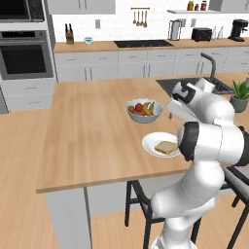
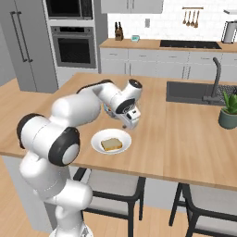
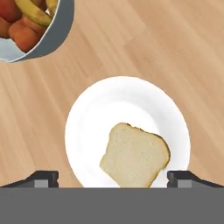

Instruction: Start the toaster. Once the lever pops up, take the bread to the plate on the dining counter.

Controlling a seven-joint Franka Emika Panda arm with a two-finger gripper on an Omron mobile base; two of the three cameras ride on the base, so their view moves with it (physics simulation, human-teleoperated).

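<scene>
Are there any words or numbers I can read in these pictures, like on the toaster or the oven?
None can be read.
The toaster on the back counter is too small and blurry to show any marks.
The oven has no writing that shows.
The plate, the bread and the fruit bowl are plain, with no labels.

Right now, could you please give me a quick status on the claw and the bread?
Claw open, above plate. Bread flat on plate, released. Fruit bowl beside plate, not in the way.
</scene>
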